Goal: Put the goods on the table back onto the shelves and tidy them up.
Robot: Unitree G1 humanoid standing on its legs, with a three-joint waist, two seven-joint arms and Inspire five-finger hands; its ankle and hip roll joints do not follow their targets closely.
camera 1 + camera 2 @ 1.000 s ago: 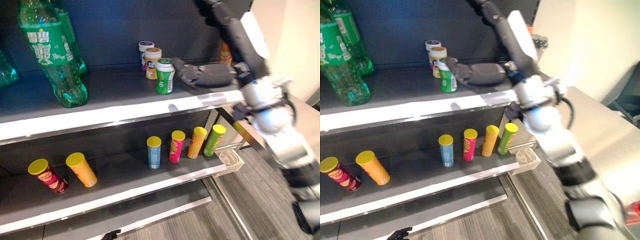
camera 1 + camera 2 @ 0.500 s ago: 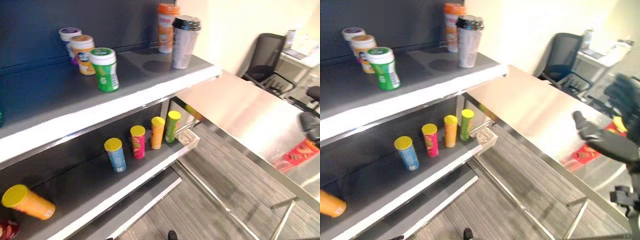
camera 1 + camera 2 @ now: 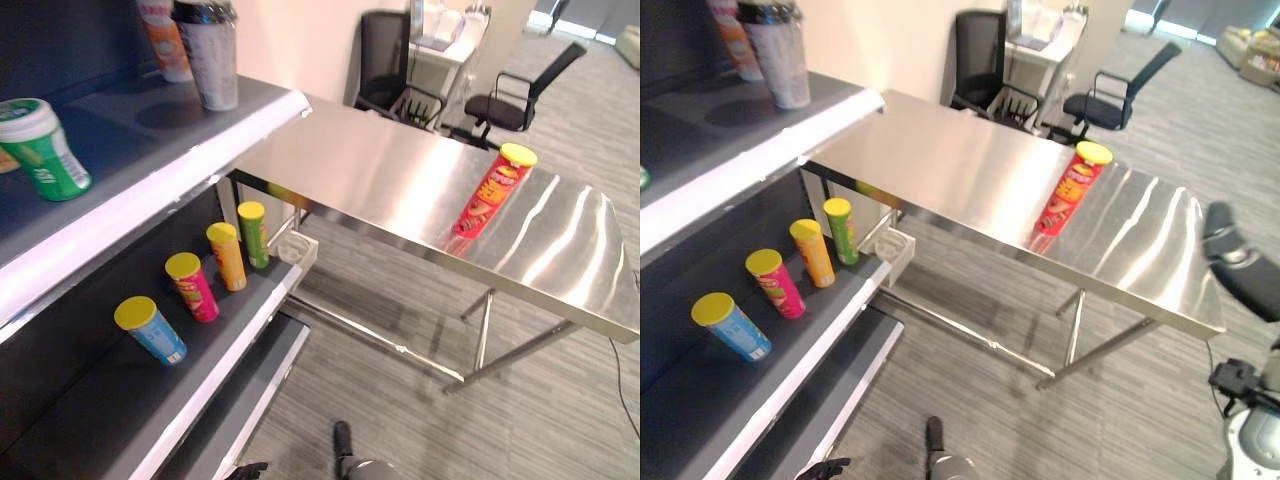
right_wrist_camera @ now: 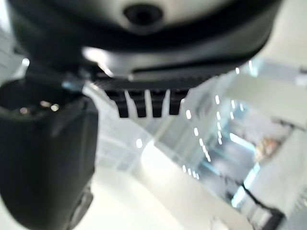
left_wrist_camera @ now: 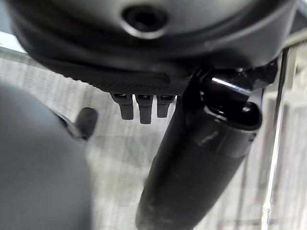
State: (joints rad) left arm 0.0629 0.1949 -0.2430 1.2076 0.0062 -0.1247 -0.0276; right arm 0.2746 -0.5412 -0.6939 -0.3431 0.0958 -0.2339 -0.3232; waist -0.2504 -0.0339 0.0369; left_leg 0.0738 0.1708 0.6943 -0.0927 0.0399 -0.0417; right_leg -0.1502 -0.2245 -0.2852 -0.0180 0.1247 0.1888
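Red can (image 3: 490,191) now nearer, right hand (image 3: 1238,277) withdrawn

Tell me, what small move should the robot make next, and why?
Probably bring the right hand across toward the red can. That can stands alone on the steel table, upright and untouched, while the other cans are already on the shelf. The right hand holds nothing and hangs off the table's near right corner, apart from the can.
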